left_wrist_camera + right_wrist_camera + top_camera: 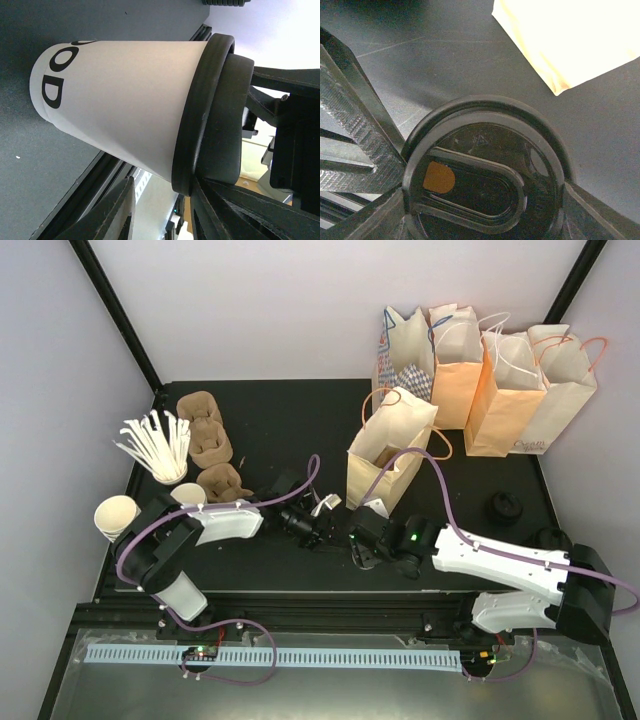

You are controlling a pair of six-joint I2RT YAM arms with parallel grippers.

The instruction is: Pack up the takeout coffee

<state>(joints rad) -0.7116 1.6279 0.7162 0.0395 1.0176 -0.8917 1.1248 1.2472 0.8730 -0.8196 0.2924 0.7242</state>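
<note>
From overhead, only a white sliver of the takeout coffee cup (325,505) showed near the centre of the table (250,410), between the left gripper (305,523) and the right gripper (360,540). Its lettering and lid were hidden there. The left wrist view filled that in: the cup (125,100) appeared side-on, with black letters cut off at its base and the black lid (210,115) seated on its rim. Dark fingers (117,212) crossed that frame's 6 o'clock edge, yet whether the left gripper pinched the cup could not be told. The right wrist view looked down onto the lid (485,175), with the right gripper's fingers pressed against its rim at 9 and 4 o'clock. Both arms reached inward, low over the table. An open paper bag (385,450) stood at the cup's 1 o'clock.
</note>
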